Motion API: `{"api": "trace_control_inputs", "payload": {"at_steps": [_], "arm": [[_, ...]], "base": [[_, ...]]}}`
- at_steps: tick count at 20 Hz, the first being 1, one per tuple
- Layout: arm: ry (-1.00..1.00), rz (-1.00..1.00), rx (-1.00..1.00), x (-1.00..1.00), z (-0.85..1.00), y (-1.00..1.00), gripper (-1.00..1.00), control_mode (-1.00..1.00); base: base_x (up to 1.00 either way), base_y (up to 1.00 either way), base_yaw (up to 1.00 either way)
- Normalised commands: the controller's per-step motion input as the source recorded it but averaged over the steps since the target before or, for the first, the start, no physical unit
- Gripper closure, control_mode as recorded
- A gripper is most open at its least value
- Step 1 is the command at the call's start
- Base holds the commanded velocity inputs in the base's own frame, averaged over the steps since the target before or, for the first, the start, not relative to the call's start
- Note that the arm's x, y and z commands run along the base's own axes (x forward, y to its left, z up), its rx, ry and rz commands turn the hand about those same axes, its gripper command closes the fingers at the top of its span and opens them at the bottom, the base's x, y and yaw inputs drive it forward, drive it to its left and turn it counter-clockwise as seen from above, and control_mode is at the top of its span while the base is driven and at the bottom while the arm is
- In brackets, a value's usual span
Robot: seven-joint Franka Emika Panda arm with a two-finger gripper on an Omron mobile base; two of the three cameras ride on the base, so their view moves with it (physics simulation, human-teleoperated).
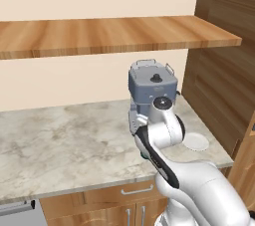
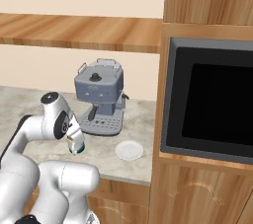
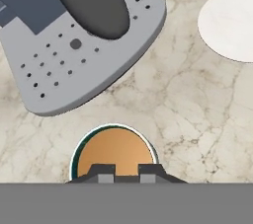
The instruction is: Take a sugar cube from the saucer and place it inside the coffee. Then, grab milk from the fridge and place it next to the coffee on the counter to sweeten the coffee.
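The coffee (image 3: 113, 154), a white mug with a green band and brown liquid, stands on the counter (image 1: 60, 140) in front of the espresso machine. My gripper (image 3: 126, 172) hangs straight above the mug's mouth with its jaws partly open; nothing shows between its fingertips (image 3: 102, 171). From the right base view the gripper (image 2: 74, 139) points down just over the mug (image 2: 77, 148). The saucer (image 3: 232, 23) lies bare to the mug's right, also seen as the white saucer (image 2: 129, 150) and saucer (image 1: 195, 142). The sugar cube is hidden. The milk and the fridge are out of view.
A grey-blue espresso machine (image 2: 99, 97) stands right behind the mug, its perforated drip tray (image 3: 74, 55) close to it. A wooden shelf (image 1: 99, 36) runs overhead. A wooden cabinet with a black built-in oven (image 2: 212, 104) bounds the counter on the right.
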Motion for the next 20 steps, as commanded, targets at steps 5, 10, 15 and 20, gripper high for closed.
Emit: {"api": "trace_control_inputs", "payload": {"at_steps": [5,10,15,20], "arm": [[0.00,0.01,0.00,0.03,-0.07,0.01,1.00,-1.00],[0.00,0.00,0.00,0.00,0.00,0.10,-1.00,-1.00],[0.00,0.00,0.00,0.00,0.00,0.10,-1.00,-1.00],[-0.02,0.00,0.00,-0.04,0.26,0.00,-1.00,-1.00]], "base": [[0.00,0.00,0.00],[0.00,0.00,0.00],[0.00,0.00,0.00],[0.00,0.00,0.00]]}}
